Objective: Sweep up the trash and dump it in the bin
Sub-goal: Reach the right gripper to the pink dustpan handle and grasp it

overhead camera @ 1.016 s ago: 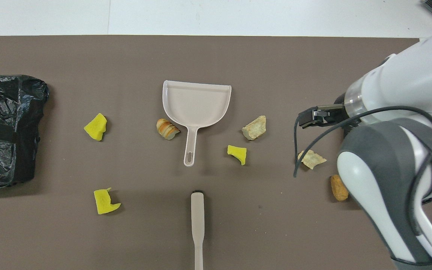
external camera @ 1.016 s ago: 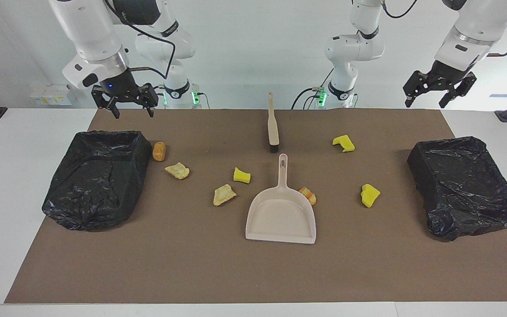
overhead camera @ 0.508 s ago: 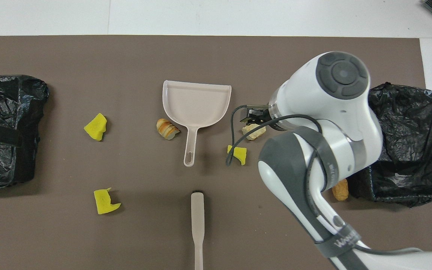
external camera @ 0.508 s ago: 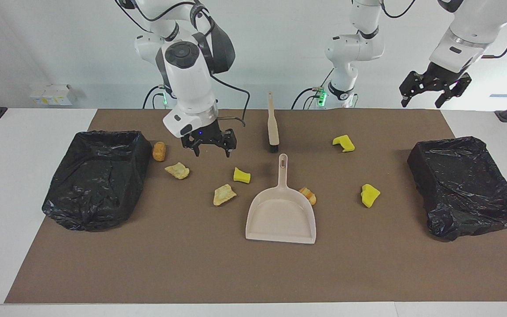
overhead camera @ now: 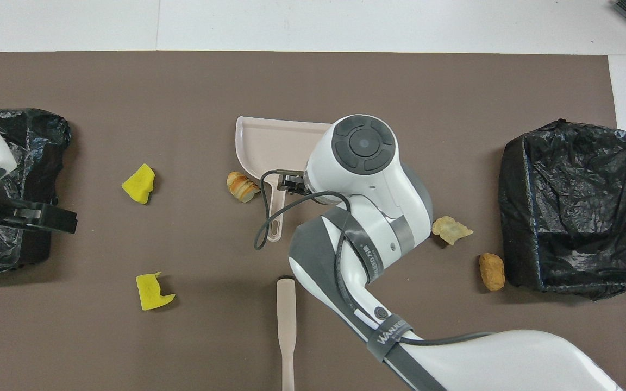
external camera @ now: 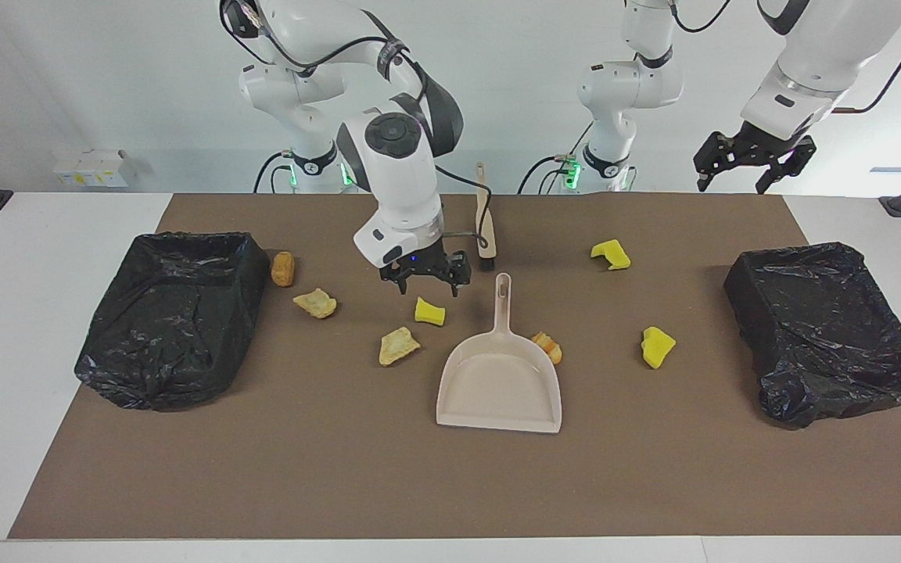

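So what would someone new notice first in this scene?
The right gripper, open, hangs near the handle of the beige plastic dustpan in the middle of the brown mat. A crumpled black-bagged bin sits at each end of the table, and the left gripper, open, waits high up.

We see two white arms with dark grey joint caps, loose black cables, black grippers, right gripper [external camera: 427, 279] and left gripper [external camera: 753, 160], and green lights at their bases
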Robot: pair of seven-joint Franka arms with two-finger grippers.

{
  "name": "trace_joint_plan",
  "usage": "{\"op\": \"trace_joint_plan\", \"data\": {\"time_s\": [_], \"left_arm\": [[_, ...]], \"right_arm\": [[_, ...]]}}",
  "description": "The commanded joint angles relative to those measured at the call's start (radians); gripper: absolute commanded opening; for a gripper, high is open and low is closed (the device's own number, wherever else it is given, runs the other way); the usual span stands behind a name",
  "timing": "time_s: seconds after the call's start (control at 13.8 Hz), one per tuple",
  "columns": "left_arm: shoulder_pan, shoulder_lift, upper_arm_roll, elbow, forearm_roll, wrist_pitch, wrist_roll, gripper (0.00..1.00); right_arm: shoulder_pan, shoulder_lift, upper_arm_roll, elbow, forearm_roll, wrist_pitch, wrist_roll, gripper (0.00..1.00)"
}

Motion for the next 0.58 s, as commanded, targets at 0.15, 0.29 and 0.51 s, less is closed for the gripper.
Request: {"op": "trace_joint_plan", "data": {"time_s": [0.15, 0.29, 0.51], "left_arm": [[-0.067, -0.102, 0.012, -0.209, -0.024, 0.127, -0.010, 1.00], [-0.093, -0.116, 0.012, -0.235, -0.033, 0.127, -0.010, 1.00], [-0.124, -0.159, 0.012, -0.292, -0.036, 0.130, -0.010, 1.00]], "right_arm": [[0.082, 0.126, -0.005, 0.091, -0.019, 0.061, 0.045, 1.00], [0.090, 0.140, -0.002, 0.085, -0.072, 0.070, 0.045, 1.00], [0.091, 0.137, -0.002, 0.082, -0.117, 0.073, 0.043, 0.78]]}}
